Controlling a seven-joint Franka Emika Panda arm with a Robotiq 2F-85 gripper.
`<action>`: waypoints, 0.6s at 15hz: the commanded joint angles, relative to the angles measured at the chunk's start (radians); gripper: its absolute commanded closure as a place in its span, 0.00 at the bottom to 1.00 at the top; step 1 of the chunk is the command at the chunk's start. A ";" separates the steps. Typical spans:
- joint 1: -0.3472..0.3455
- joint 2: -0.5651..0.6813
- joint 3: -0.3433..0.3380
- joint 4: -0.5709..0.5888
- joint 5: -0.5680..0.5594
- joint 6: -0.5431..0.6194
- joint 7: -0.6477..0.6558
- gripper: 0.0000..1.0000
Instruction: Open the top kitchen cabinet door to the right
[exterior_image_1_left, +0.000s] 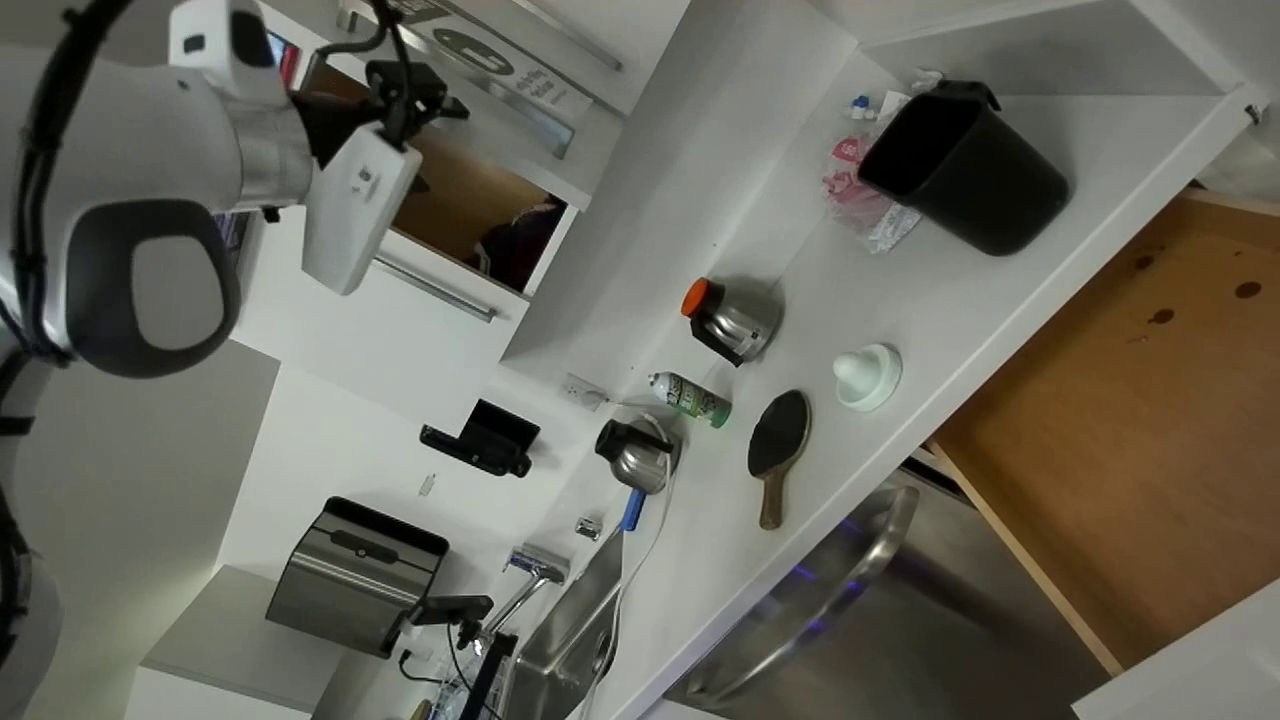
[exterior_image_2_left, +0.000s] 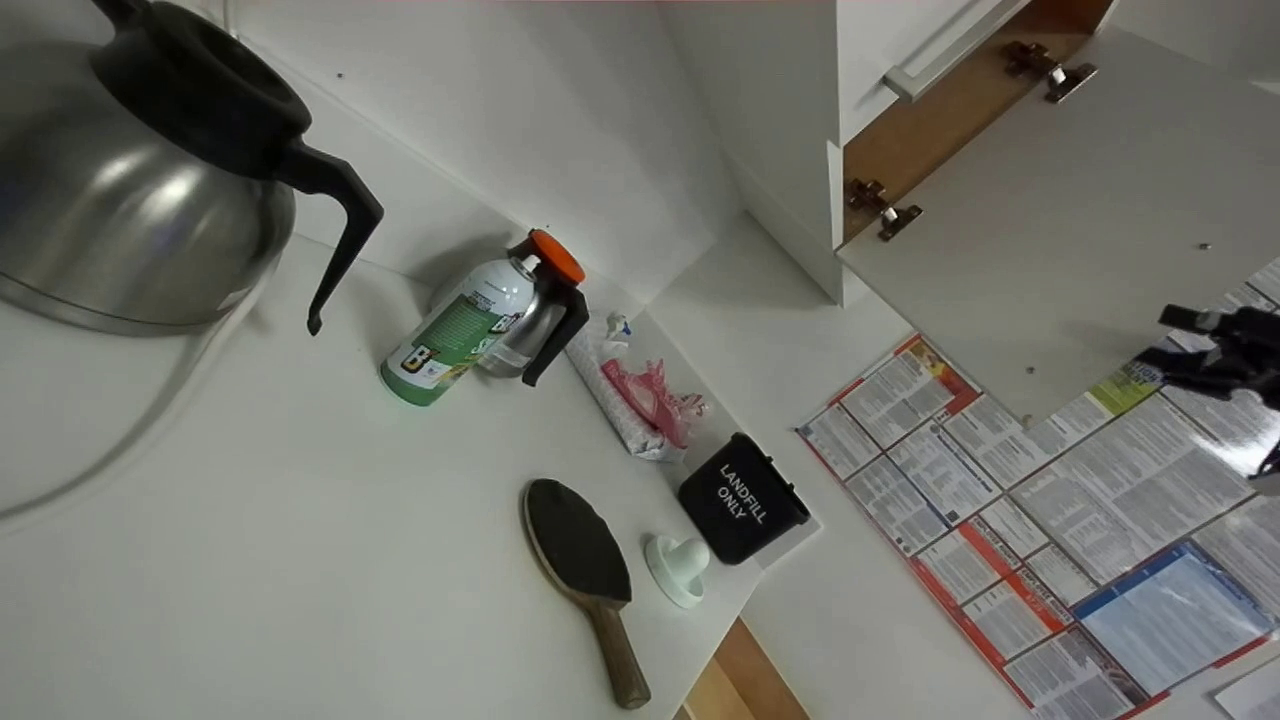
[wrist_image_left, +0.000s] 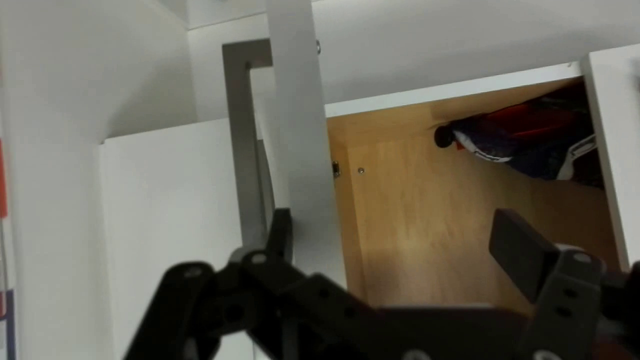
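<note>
The top kitchen cabinet door (exterior_image_1_left: 598, 150), with its green-and-white poster (exterior_image_1_left: 485, 50) and silver bar handle (exterior_image_1_left: 505, 95), stands swung out from the cabinet. Its grey inner face (exterior_image_2_left: 1060, 230) shows with two hinges in an exterior view; the poster is hidden there. In the wrist view the door (wrist_image_left: 310, 150) is seen nearly edge-on, its handle (wrist_image_left: 242, 140) to its left. My gripper (wrist_image_left: 392, 225) is open at the door's free edge. One finger is beside the door edge near the handle; contact is unclear. The other is in front of the cabinet interior. The gripper also shows in both exterior views (exterior_image_1_left: 440, 145) (exterior_image_2_left: 1165, 342).
The neighbouring plain white door (exterior_image_1_left: 370, 310) is closed and also edges the wrist view (wrist_image_left: 612, 145). Dark cloth (wrist_image_left: 530, 135) lies inside the cabinet. Newspaper-like posters (exterior_image_2_left: 1060, 510) hang on the wall. Below, the counter holds a black bin (exterior_image_1_left: 985, 170), jugs, a spray can and a paddle.
</note>
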 joint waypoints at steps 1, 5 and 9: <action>-0.010 -0.228 0.117 -0.199 -0.216 0.252 0.208 0.00; -0.064 -0.400 0.232 -0.324 -0.600 0.352 0.574 0.00; -0.037 -0.508 0.243 -0.367 -0.898 0.259 0.833 0.00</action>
